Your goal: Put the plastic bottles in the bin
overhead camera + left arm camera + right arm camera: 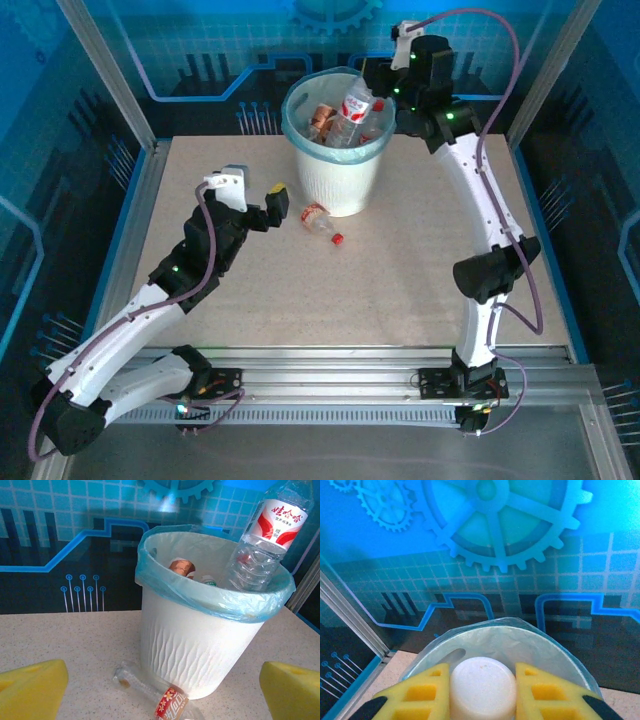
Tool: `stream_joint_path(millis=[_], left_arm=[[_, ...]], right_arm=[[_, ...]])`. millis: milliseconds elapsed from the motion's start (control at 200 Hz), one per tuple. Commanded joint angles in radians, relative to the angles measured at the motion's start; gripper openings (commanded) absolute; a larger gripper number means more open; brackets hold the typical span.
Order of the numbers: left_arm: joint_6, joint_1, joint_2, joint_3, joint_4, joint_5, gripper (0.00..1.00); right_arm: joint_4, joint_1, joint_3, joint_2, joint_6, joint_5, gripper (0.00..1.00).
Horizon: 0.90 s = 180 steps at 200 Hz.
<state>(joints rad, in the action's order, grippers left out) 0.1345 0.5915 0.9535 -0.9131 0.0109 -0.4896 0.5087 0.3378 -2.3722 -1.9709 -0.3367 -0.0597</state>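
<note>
1 bottle (352, 110) is squeezed in the right gripper (378, 88) right at the bin (340, 185) rim, left gripper (163, 675) gaping with nothing in it, so a sloppy drop could tip it outside.

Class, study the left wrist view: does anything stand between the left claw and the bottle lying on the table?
Nothing visible does. The open left claw faces the bottle across bare table; the bin stands just behind it, not in front.
</note>
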Motion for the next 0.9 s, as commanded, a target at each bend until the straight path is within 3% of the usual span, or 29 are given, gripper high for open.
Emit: stream_joint_path(millis=[0, 200, 365, 455, 670, 895], left_arm=[[0.028, -0.010, -0.006, -0.036, 0.010, 0.010, 0.99], [0.032, -0.009, 0.008, -0.042, 0.008, 0.011, 0.99], [0.031, -0.009, 0.001, -0.047, 0.020, 0.019, 0.99], [0.032, -0.010, -0.011, -0.043, 0.021, 0.015, 0.99], [0.033, -0.010, -0.032, -0.040, 0.026, 0.013, 0.99], [0.034, -0.011, -0.025, -0.038, 0.018, 0.014, 0.99]], right_arm=[[0.153, -0.012, 0.013, -0.101, -0.056, 0.101, 0.26], [0.208, -0.044, -0.064, -0.207, -0.088, 0.138, 0.46], [0.200, -0.081, -0.099, -0.240, -0.202, 0.250, 0.49], [0.171, -0.094, -0.094, -0.241, -0.265, 0.310, 0.57], [0.209, -0.090, -0.119, -0.208, -0.237, 0.223, 0.71], [0.210, -0.052, -0.101, -0.120, -0.132, 0.098, 0.72]])
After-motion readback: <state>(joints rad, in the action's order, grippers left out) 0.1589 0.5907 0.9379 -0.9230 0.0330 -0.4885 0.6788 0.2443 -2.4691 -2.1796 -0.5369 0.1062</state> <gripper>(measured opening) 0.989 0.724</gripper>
